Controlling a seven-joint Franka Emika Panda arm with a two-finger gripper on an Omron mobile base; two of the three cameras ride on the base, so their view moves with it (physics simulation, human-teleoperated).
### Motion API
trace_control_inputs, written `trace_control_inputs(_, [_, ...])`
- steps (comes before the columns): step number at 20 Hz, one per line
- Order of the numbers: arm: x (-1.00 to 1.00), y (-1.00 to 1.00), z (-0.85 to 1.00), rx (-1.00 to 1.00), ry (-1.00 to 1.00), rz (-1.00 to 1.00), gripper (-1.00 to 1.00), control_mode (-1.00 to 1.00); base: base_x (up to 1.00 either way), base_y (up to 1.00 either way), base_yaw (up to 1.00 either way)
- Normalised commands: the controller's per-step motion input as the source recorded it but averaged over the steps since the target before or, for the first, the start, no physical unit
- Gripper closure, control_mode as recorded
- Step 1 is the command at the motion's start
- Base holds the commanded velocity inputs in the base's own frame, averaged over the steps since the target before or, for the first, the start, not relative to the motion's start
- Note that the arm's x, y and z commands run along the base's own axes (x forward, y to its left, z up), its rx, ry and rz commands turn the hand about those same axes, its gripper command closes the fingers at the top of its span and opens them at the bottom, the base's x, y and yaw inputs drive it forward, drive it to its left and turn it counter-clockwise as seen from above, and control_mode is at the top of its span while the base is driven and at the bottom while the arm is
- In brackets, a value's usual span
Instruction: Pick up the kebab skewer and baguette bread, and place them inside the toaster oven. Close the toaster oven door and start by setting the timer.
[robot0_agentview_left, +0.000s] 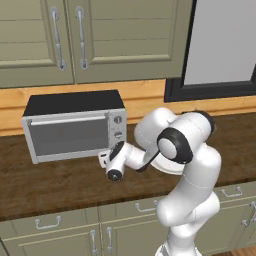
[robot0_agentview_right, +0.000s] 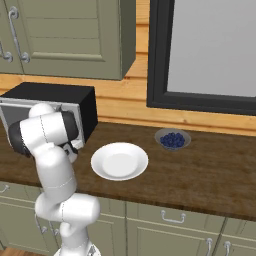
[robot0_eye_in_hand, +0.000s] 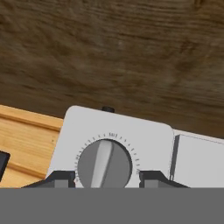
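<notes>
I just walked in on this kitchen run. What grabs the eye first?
The gripper sits right at a round knob on the toaster oven, one fingertip on each side of it. The toaster oven door is closed. A white plate and a bowl of blueberries sit on the counter to its right.

The toaster oven (robot0_agentview_left: 75, 127) is sitting on the wooden bench (robot0_agentview_left: 55, 185) against the wall, black top, silver front, and the toaster oven door (robot0_agentview_left: 67, 134) is looking closed, with its bar handle running along the top edge. The white arm is reaching over from the lower right, and the gripper (robot0_agentview_left: 104, 159) is pointing right at the lower end of the knob panel (robot0_agentview_left: 118, 131). Its jaws are standing open. Green cabinets (robot0_agentview_left: 75, 37) are hanging above.
</notes>
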Motion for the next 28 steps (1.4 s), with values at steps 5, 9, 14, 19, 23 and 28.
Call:
trace_control_inputs(5, [0.02,0.00,-0.22,0.00,0.00,0.00,1.00,-1.00,0.00,0.00,0.00])
trace_control_inputs(9, [0.03,0.00,-0.16,0.02,0.00,0.05,1.00,-1.00,0.00,0.00,0.00])
trace_control_inputs(14, [0.00,0.00,-0.14,0.03,0.00,0.09,1.00,-1.00,0.00,0.00,0.00])
trace_control_inputs(19, [0.01,0.00,-0.15,0.14,0.00,0.04,1.00,-1.00,0.00,0.00,0.00])
trace_control_inputs(23, [0.06,0.00,-0.14,0.26,0.00,0.01,1.00,-1.00,0.00,0.00,0.00])
trace_control_inputs(28, [0.09,0.00,-0.22,0.30,0.00,0.00,1.00,-1.00,0.00,0.00,0.00])
